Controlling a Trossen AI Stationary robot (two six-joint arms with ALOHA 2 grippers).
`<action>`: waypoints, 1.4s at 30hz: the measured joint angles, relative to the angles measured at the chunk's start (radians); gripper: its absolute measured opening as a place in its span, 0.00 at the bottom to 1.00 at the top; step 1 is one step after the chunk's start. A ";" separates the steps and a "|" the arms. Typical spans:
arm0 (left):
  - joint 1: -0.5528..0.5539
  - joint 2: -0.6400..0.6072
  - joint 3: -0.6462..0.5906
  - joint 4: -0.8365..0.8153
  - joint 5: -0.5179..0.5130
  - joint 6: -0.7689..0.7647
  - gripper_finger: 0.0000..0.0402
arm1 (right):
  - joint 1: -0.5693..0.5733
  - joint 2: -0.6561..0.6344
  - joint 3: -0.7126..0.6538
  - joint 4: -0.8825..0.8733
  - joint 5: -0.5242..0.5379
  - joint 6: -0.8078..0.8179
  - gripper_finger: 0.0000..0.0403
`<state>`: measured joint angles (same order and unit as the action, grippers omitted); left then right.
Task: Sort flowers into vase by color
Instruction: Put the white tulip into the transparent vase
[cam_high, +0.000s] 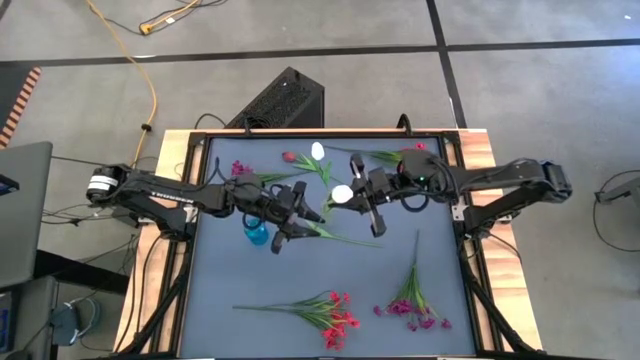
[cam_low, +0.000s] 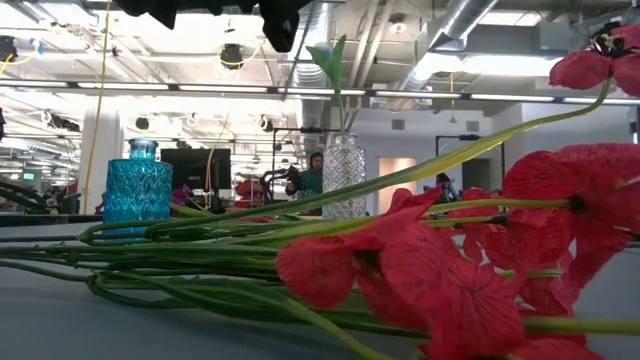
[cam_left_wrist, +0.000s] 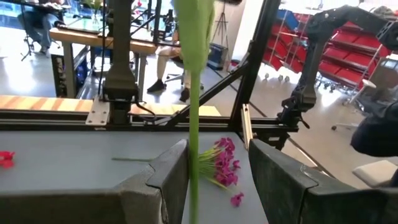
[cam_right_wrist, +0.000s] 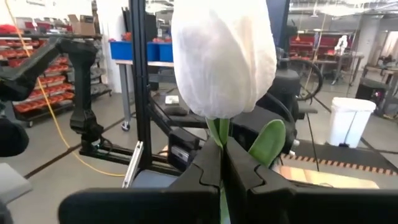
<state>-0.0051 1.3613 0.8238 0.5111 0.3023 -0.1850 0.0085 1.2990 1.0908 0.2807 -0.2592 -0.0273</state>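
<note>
Fingers of the right gripper (cam_right_wrist: 222, 177) are pinched tight on the green stem of a white tulip bud (cam_right_wrist: 224, 56) in the right wrist view, the bud standing straight up just beyond the tips. From the left wrist view, the left gripper (cam_left_wrist: 217, 180) stands with its fingers spread, and a long green stem (cam_left_wrist: 194, 112) runs upright between them without being clamped, so its long axis crosses their gap. Seen from above, both grippers meet mid-desk (cam_high: 220, 300), the white bud (cam_high: 342, 194) between them and a blue glass vase (cam_high: 257, 236) just beside the left arm. At desk level, the clear cut-glass vase (cam_low: 344, 177) stands behind red blossoms (cam_low: 440, 270). The handover looks half done.
</note>
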 joint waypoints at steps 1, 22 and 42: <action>0.000 0.000 0.000 -0.001 0.000 -0.001 0.39 | -0.003 0.001 0.000 -0.002 0.001 0.000 0.07; 0.026 0.000 0.000 -0.023 -0.049 -0.009 0.00 | -0.005 -0.001 0.000 -0.040 0.000 0.027 0.19; 0.035 -0.034 0.084 0.085 -0.274 0.271 0.00 | 0.000 -0.177 -0.003 -0.609 -0.042 0.107 0.66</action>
<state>0.0296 1.3272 0.9081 0.5965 0.0288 0.0856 0.0082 1.1223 1.0875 -0.3280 -0.3010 0.0793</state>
